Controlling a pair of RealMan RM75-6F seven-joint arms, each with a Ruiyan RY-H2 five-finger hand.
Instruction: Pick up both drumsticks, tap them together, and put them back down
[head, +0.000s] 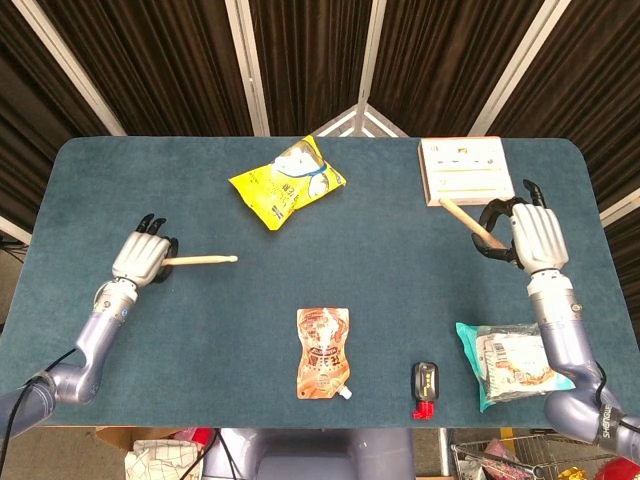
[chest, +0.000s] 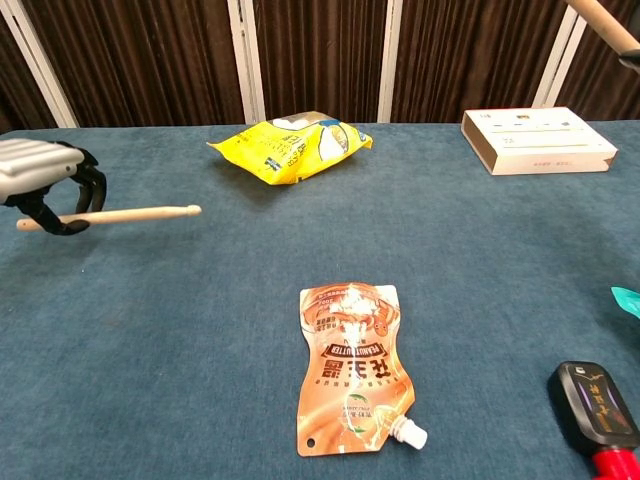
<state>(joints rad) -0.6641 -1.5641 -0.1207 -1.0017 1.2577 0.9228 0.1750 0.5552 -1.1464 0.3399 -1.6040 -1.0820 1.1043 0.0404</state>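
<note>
Gripping 1 drumstick (head: 200, 260) in the left robot hand (head: 140, 260), another drumstick (head: 462, 219) in the right robot hand (head: 535, 238).

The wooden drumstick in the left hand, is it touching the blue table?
Apart. In the chest view the wooden drumstick hangs in the left hand, with blue table showing under its tip.

- Between the left hand (head: 141, 260) and the right hand (head: 536, 238), a broad strip of bare table (head: 400, 260) lies open.
- Behind that strip sit the yellow bag (head: 287, 183) and the white box (head: 464, 170), the box just beside the right hand's drumstick (head: 466, 222).
- In front lie the orange pouch (head: 324, 352), a small black and red bottle (head: 425, 388) and a teal packet (head: 512, 362).
</note>
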